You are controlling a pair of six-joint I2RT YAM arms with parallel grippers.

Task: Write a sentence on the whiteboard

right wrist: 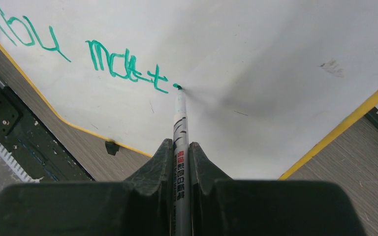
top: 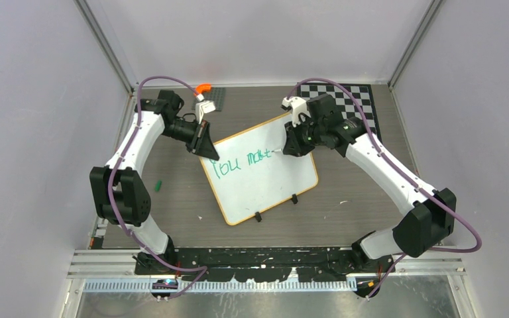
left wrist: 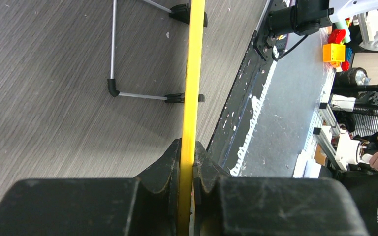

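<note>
The table [top: 172, 218] is carrying everything, and the whiteboard [top: 272, 192] is sitting at its middle between the two arms, turned at an angle, with a chequered board [top: 354, 96] lying behind it to the right. The left gripper [left wrist: 187, 150] is clamping the board's yellow rim [left wrist: 193, 73] at its far left corner, jaws tight on either side. The right gripper [right wrist: 180, 147] is clenching a marker [right wrist: 180, 115], whose tip is touching the white surface just after the last green stroke of the sentence [right wrist: 123, 66], which is reading "You matt" on one line.

I am thinking the risk is pressure: the board is standing on thin wire legs [left wrist: 113, 59], so a hard push from the pen could be rocking it or dragging the rim through the left jaws, smearing the letters.

Counting: one whiteboard, one marker, two arms, two black clip feet [top: 258, 216] showing along the near rim, two words begun, and one small green piece [top: 160, 185] lying left of the board.
</note>
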